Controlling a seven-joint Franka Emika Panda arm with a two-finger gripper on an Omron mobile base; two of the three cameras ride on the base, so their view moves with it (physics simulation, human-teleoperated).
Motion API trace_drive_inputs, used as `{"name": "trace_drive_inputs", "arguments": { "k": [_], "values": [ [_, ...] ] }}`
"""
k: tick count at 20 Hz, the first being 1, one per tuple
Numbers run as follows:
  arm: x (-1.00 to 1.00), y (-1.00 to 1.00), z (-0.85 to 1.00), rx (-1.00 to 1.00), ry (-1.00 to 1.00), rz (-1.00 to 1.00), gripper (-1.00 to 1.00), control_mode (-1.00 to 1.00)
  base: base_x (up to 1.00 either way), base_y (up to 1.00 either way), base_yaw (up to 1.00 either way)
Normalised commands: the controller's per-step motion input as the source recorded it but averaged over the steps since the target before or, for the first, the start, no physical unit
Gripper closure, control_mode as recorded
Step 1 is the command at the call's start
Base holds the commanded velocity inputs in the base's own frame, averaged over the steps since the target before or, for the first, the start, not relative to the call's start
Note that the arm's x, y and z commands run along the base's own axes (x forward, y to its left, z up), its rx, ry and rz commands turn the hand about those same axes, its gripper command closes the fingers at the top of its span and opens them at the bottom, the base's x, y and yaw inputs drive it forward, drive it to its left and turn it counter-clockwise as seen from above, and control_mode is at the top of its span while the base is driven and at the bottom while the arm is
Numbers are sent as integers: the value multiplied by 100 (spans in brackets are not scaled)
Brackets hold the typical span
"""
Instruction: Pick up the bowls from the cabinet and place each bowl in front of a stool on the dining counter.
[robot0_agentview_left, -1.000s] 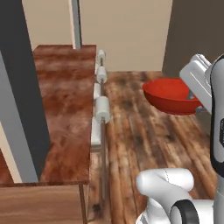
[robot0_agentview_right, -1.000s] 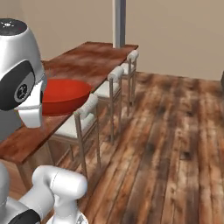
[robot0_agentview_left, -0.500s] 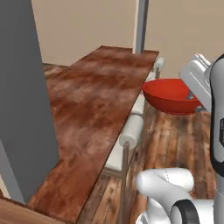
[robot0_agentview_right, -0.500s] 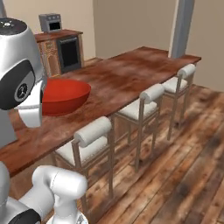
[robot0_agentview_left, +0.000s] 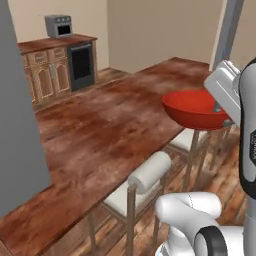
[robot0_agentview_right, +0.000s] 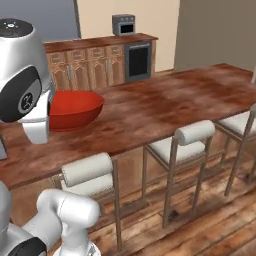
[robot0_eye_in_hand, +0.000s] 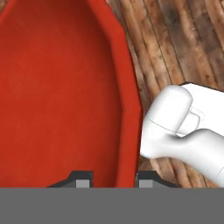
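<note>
Red bowl (robot0_eye_in_hand: 61, 87) hangs by its rim, pinched in the tool (robot0_eye_in_hand: 113, 180) (thin edge hold); it could tip or slip before reaching the bench (robot0_agentview_left: 100, 125) ahead

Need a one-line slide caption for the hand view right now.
Gripper pinching the rim of the red bowl, one fingertip inside and one outside, carried above the wood plank floor.

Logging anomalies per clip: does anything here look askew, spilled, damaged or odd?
Nothing stands out. The red bowl sits upright and empty, its rim clamped in the pincer, carried level beside the dining counter. The stools stand straight along it.
</note>
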Motion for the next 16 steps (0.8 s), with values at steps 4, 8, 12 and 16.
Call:
{"name": "trace_drive_inputs", "arguments": {
  "k": [4,8,12,16],
  "values": [
    [0,0,0,0,0,0,100,100,-9,-55,67],
    [0,0,0,0,0,0,100,100,0,-5,69],
    [0,0,0,0,0,0,100,100,17,-17,61],
    [0,0,0,0,0,0,100,100,36,-67,42]
  ]
}}
